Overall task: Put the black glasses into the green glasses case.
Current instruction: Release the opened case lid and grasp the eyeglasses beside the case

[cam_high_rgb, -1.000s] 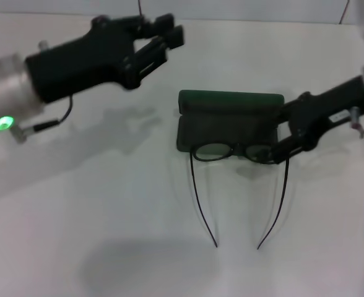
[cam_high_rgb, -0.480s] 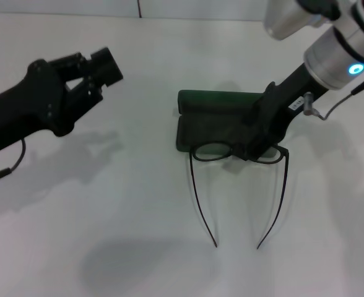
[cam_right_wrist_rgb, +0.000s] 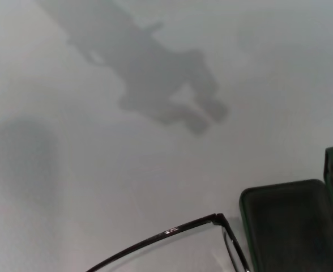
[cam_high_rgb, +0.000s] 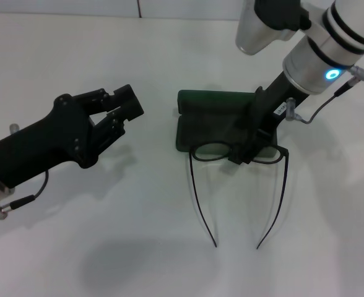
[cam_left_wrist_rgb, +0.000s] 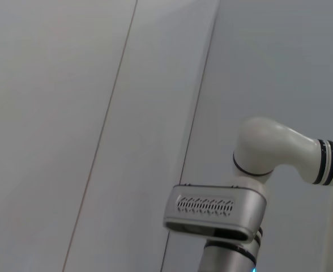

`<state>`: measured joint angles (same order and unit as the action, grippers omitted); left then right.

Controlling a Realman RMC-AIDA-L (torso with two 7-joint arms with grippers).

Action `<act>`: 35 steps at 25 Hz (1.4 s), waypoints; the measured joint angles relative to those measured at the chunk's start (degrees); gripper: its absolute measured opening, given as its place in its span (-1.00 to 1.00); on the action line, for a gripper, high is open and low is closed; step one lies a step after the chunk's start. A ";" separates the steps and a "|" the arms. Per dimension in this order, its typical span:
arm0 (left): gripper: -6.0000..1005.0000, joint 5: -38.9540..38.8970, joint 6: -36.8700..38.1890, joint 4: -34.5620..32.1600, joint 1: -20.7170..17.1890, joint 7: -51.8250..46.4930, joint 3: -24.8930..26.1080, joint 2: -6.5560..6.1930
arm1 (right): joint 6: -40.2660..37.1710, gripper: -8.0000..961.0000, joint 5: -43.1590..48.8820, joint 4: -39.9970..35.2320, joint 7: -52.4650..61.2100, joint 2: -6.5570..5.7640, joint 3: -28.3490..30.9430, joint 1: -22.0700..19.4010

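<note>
Two arms are showing in the head view, and only the right one is working at the task. The green glasses case (cam_high_rgb: 226,120) is lying open on the white surface (cam_high_rgb: 108,247), with its lid standing up at the far side and its dark tray facing upward. The black glasses (cam_high_rgb: 241,179) are lying with their front frame on the near edge of the tray; the two temple arms are unfolded and pointing away from the case, toward the robot. The long axis of the front frame is running parallel to the long axis of the case.

The right gripper (cam_high_rgb: 247,148) is reaching down over the case from the far right side, and its tip is sitting at the bridge between the two lenses. I cannot tell if its fingers are grasping the frame or are released, because the arm body is covering them. The left gripper (cam_high_rgb: 121,108) is hanging over the bare surface well apart from the case, with its fingers nearly closed and holding nothing.

The right arm is clearly the nearer one. I think the glasses still need moving toward the lid, across the short axis of the tray.
</note>
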<state>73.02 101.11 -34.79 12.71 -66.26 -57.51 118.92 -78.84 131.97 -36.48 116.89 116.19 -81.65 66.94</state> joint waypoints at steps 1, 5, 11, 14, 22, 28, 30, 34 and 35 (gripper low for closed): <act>-0.54 0.05 -0.01 0.23 0.00 0.07 0.07 0.08 | 0.51 0.62 -0.17 1.07 0.00 0.00 -0.26 0.41; -0.54 0.22 -0.30 2.67 0.40 0.49 0.15 0.15 | 1.22 0.61 -0.60 3.48 -0.19 -0.01 -1.42 1.44; -0.54 0.84 -0.42 4.56 0.72 0.77 0.20 0.14 | 0.74 0.60 -2.12 3.47 -0.33 -0.01 -3.35 0.98; -0.54 0.87 -0.42 4.72 0.71 1.36 0.10 0.42 | 1.15 0.60 -3.08 3.68 -0.56 -0.01 -4.24 0.90; -0.53 1.12 -0.42 5.39 0.87 1.61 -0.15 0.60 | 0.90 0.20 -4.78 3.16 -0.59 0.00 -6.24 -0.42; -0.53 1.16 -0.39 5.46 0.85 1.64 -0.15 0.74 | 1.26 -0.06 -4.80 2.98 -0.61 -0.01 -6.82 -1.09; -0.53 1.16 -0.34 5.62 0.84 1.64 -0.19 0.78 | 1.51 -0.15 -4.84 2.97 -0.62 -0.01 -6.86 -1.14; -0.53 1.16 -0.14 6.08 0.83 1.67 -0.23 0.81 | 1.65 -0.27 -5.39 2.40 -0.62 -0.01 -7.16 -1.27; -0.53 1.16 -0.14 6.11 0.83 1.67 -0.23 0.81 | 1.77 -0.30 -5.53 2.14 -0.62 -0.01 -7.36 -1.33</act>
<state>74.18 100.97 -28.68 13.53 -64.60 -57.74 119.73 -77.07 126.45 -34.34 116.27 116.19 -89.01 65.62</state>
